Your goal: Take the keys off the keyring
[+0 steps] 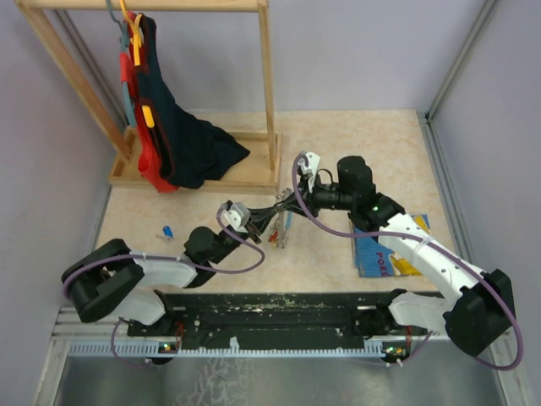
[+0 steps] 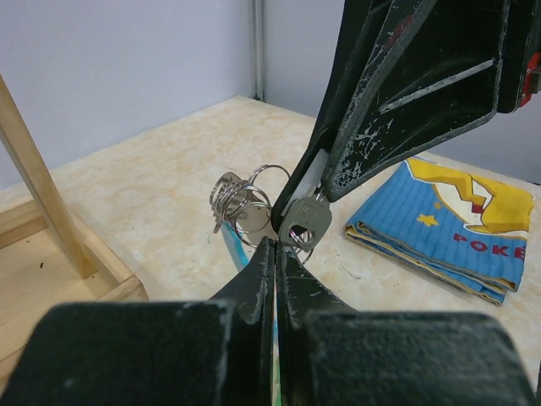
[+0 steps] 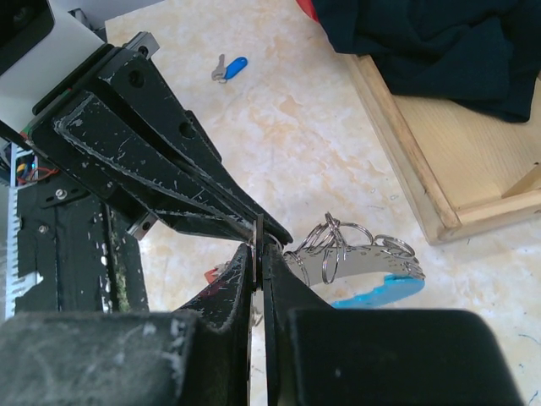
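Keyring (image 3: 362,264) handling takes place in the air above the middle of the desk (image 1: 355,144), between the two arms and well apart from the folded picture cloth (image 1: 372,258).

1. Left fingers (image 2: 254,279): pressed fully together, tips at the bunch of rings. A thin coloured sliver shows in the seam. What it is cannot be told.
2. Right fingers (image 3: 283,292): nearly closed, pinching the silver key (image 2: 292,222) by its blade, tip to tip with the left pair.
3. One blue key (image 3: 232,66) lies alone on the desk, far from the bunch.

Recommended procedure, as a judgement:

- Use the left grip as a fixed anchor.
- Have the right wrist feed the key around the split coil in small turns, not pull it straight out.
- A straight pull would likely drag the whole bunch or let the key slip.
- Check that the strap and spare rings hang free of both finger pairs.
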You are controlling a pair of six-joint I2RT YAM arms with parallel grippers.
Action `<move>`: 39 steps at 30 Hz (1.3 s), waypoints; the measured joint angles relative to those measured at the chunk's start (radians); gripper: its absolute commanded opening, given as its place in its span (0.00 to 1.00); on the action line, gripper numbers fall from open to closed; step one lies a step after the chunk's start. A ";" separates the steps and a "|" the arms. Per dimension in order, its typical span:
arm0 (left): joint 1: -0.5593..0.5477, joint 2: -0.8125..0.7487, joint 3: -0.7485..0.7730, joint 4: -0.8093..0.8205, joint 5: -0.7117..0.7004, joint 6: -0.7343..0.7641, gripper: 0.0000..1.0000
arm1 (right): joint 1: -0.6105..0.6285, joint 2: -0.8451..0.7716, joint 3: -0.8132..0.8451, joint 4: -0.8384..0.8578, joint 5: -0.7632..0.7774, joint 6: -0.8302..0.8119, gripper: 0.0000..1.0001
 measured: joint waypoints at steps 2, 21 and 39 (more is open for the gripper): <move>0.000 -0.003 0.000 -0.005 0.006 0.003 0.06 | 0.000 0.000 0.000 -0.003 0.000 0.000 0.00; 0.007 -0.259 -0.092 -0.123 0.050 0.101 0.61 | 0.000 -0.002 0.000 -0.055 0.002 -0.037 0.00; 0.085 -0.238 0.199 -0.672 0.417 0.307 0.51 | -0.001 -0.043 0.002 -0.223 -0.019 -0.283 0.00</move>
